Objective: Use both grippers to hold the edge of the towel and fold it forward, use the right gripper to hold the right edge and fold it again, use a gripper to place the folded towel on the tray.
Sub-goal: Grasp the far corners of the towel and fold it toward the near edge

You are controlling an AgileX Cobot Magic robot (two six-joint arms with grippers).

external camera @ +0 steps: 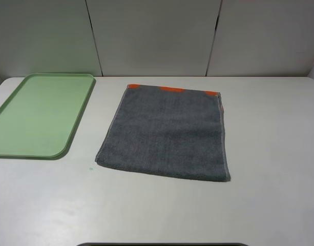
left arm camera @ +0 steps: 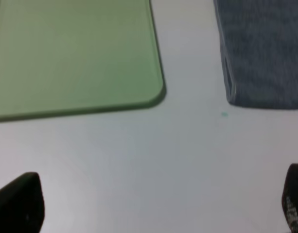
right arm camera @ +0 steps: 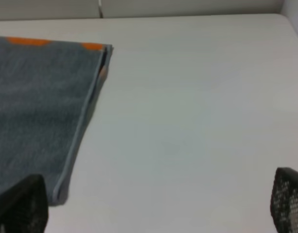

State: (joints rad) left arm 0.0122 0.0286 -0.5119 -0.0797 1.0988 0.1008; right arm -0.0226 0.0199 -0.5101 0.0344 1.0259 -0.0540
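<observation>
Nearest, the left end effector (left arm camera: 156, 201) and right end effector (right arm camera: 153, 201) hung open and empty, short of the towel (external camera: 164, 133). It lay doubled on the bench (external camera: 269, 154), with the tray (external camera: 39, 113) to its left. The next fold seemed to call for pinching both layers at its right hem (external camera: 224, 133).

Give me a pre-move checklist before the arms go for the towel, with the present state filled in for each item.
1. Towel lying flat on the table, apart from the tray: ok.
2. Tray surface free to receive the towel: ok.
3. Left gripper fingers spread, holding nothing: ok.
4. Right gripper fingers spread, holding nothing: ok.
5. Fingers on the hem: not ok. Both grippers are over bare table, the right one beside the towel's near right corner.
6. First fold done: ok. The right edge looks doubled, with the orange stripe at the far end.
</observation>
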